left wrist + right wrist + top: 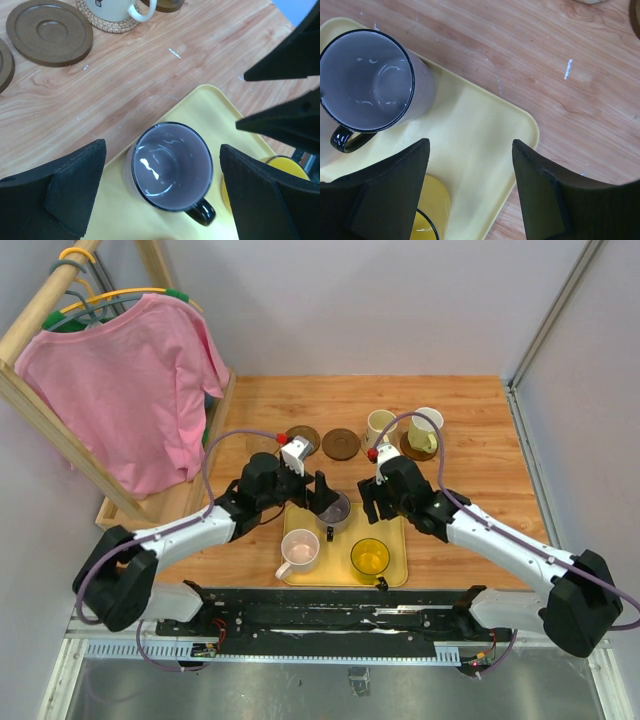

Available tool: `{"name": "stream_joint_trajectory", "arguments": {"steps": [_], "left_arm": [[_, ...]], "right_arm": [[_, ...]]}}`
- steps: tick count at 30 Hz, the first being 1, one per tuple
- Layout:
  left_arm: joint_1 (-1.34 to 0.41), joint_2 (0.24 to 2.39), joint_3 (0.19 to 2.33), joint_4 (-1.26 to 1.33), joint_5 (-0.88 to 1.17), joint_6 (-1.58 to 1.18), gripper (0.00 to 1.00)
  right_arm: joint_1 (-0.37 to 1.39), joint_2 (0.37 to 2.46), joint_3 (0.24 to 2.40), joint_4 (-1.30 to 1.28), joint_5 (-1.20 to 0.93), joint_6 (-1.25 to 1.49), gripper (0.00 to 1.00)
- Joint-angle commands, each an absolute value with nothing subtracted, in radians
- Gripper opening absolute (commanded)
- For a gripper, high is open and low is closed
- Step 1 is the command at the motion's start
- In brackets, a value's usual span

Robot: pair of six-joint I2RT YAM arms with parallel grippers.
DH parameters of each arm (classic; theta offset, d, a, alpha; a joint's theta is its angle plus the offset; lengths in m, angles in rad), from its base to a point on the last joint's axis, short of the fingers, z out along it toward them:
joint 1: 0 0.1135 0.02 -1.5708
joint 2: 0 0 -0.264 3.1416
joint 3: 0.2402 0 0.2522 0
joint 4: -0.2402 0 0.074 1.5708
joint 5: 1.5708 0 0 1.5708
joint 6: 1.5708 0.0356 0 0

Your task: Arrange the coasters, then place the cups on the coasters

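We see the left gripper (162,187) and right gripper (470,187) over the yellow tray (485,125), jaws spread; the left straddles the purple-grey cup (172,167).

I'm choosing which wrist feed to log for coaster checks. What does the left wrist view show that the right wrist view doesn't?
Only left wrist: a whole brown coaster, the cream cup on a woven coaster, and the left gripper open around the purple cup. Both: the right gripper open over the tray corner, the purple cup, yellow cup and tray.
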State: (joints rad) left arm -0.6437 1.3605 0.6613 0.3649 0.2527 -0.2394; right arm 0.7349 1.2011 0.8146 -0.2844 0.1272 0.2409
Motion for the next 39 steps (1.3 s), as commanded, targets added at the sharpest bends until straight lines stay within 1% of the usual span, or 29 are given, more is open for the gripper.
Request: {"name": "stream_joint_trajectory", "arguments": {"steps": [1, 7, 16, 30, 35, 37, 39], "left_arm": [[-0.673, 1.24, 0.624, 0.197, 0.189, -0.229, 1.0], [-0.713, 1.216, 0.629, 0.107, 0.191, -0.249, 1.0], [-0.795, 1.327, 0.684, 0.044, 0.186, -0.261, 1.0], [-0.814, 1.392, 0.678, 0.059, 0.159, -0.264, 0.99], [-0.816, 1.415, 0.674, 0.061, 0.131, -0.248, 0.96], [-0.817, 1.42, 0.67, 0.065, 0.119, -0.242, 0.92], [-0.818, 1.424, 0.668, 0.071, 0.104, -0.236, 0.86]], "right_arm": [[0.753, 1.164, 0.836, -0.312, 0.225, 0.265, 0.69], [0.752, 1.144, 0.834, -0.312, 0.278, 0.275, 0.7], [0.753, 1.12, 0.816, -0.309, 0.296, 0.281, 0.7], [0.752, 1.098, 0.793, -0.32, 0.273, 0.29, 0.7], [0.753, 1.105, 0.795, -0.314, 0.259, 0.291, 0.7], [0.753, 1.11, 0.796, -0.313, 0.252, 0.289, 0.7], [0.753, 1.118, 0.798, -0.31, 0.248, 0.287, 0.7]]}}
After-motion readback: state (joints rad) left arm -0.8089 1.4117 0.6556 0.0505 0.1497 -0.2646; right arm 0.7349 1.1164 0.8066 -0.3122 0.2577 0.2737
